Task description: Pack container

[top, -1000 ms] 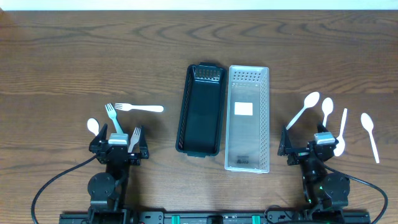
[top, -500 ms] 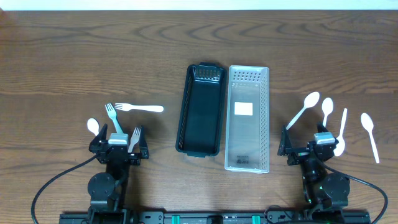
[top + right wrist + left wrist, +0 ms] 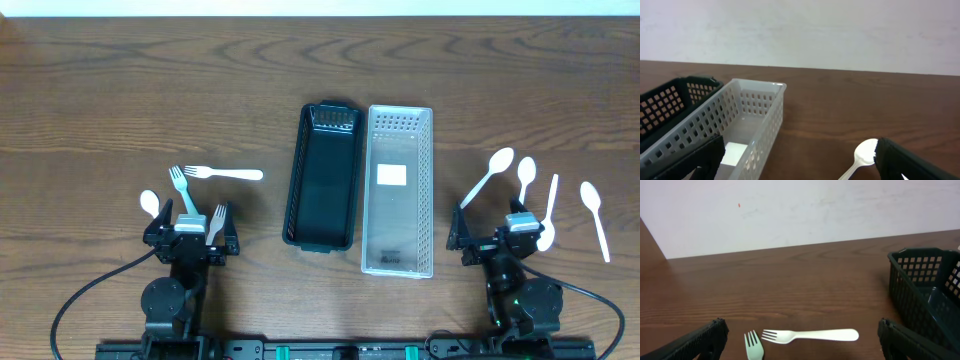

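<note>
Forks (image 3: pixel 222 174) lie left of the black basket (image 3: pixel 322 195), spoons (image 3: pixel 488 177) right of the white basket (image 3: pixel 399 232), the two side by side on the tabletop (image 3: pixel 150 90). Left tool (image 3: pixel 190 233) and right tool (image 3: pixel 500 242) both gape wide.

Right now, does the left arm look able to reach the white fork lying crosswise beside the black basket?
Probably yes. The fork lies on bare table just ahead of the open left fingers, nothing on top; only a second fork sits close.

Centre: left basket (image 3: pixel 296 185) just beside right basket (image 3: pixel 396 235), both on the table (image 3: pixel 100 100).
Left side: three forks (image 3: pixel 222 175), one spoon (image 3: pixel 149 203).
Right side: four spoons (image 3: pixel 488 177), beyond the right basket.
</note>
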{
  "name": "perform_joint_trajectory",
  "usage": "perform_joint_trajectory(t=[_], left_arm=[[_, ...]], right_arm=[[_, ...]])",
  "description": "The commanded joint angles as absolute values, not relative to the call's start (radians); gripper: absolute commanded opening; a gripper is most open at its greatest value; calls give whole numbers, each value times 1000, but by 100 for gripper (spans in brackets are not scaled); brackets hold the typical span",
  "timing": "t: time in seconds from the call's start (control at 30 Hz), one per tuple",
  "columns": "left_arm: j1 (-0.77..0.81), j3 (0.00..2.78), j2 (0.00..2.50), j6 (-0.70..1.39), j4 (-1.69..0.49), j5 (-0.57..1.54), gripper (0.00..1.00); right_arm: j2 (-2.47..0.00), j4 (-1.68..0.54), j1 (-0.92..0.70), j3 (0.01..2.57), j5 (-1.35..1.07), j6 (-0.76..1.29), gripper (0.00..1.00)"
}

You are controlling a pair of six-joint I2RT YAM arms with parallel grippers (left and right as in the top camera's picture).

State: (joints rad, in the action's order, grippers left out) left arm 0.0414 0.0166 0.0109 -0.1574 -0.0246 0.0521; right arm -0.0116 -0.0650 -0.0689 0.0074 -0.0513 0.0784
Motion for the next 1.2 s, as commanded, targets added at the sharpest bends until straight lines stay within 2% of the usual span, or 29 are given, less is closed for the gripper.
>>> perform_joint_trajectory(t=[0.0, 0.1, 0.27, 0.4, 0.63, 0.77, 0.9, 1.0, 1.03, 1.07, 1.1, 1.17], left_arm=[[45, 4, 4, -168, -66, 37, 98], [45, 4, 4, -141, -32, 38, 98], [45, 73, 19, 94, -29, 45, 98], [45, 252, 106, 103, -109, 45, 98], [45, 768, 498, 102, -551, 52, 98], [45, 1051, 752, 102, -804, 52, 98], [44, 1258, 954, 100, -1011, 52, 98], [44, 1336, 1068, 99, -1073, 52, 98], [45, 1340, 1091, 100, -1072, 52, 98], [45, 1340, 1118, 100, -1072, 52, 98], [45, 1340, 1134, 99, -1073, 52, 98], [45, 1340, 1172, 99, -1075, 52, 98]], right_arm=[[-12, -71, -70, 6, -57, 207, 99], [-40, -71, -70, 8, -57, 218, 99], [-142, -118, -70, 101, -65, 228, 99], [-289, -244, -70, 276, -94, 196, 99], [-615, -527, -70, 639, -110, 103, 99], [-858, -737, -71, 872, -187, -38, 99], [-1068, -955, -71, 1102, -220, -97, 99], [-1168, -1021, -71, 1231, -292, -99, 99], [-1191, -1018, -71, 1261, -308, -99, 88], [-1223, -1013, -74, 1299, -311, -108, 56], [-1240, -1012, -75, 1320, -310, -120, 36], [-1289, -1009, -84, 1371, -279, -125, 10]])
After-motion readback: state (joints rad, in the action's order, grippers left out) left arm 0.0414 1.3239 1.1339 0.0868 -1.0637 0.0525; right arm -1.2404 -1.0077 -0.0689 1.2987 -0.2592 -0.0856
